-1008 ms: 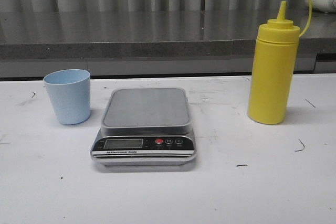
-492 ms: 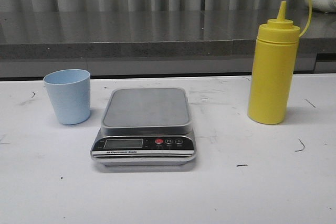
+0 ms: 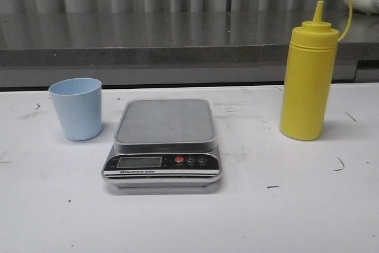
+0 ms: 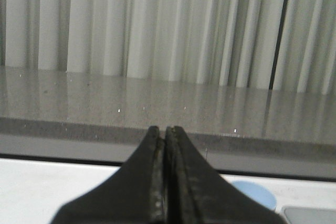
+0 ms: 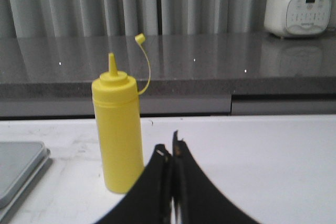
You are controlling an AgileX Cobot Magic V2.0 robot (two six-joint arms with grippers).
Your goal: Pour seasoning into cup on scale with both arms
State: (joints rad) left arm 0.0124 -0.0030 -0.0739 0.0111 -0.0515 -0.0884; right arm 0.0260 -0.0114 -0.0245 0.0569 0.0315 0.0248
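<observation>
Yellow seasoning bottle upright on white table, right gripper jaws closed, scale corner

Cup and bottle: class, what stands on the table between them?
The scale stands between the cup and the bottle, its platform bare. The front view shows this.

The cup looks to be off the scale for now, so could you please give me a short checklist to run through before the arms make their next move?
1. Cup upright, mouth open: ok.
2. Cup on the scale platform: not ok; it stands on the table to its left.
3. Platform bare: ok.
4. Seasoning bottle upright, cap off the nozzle: ok.
5. Left gripper and right gripper jaws open for grasping: not ok, both shut.
6. Scale display on: cannot tell.
</observation>
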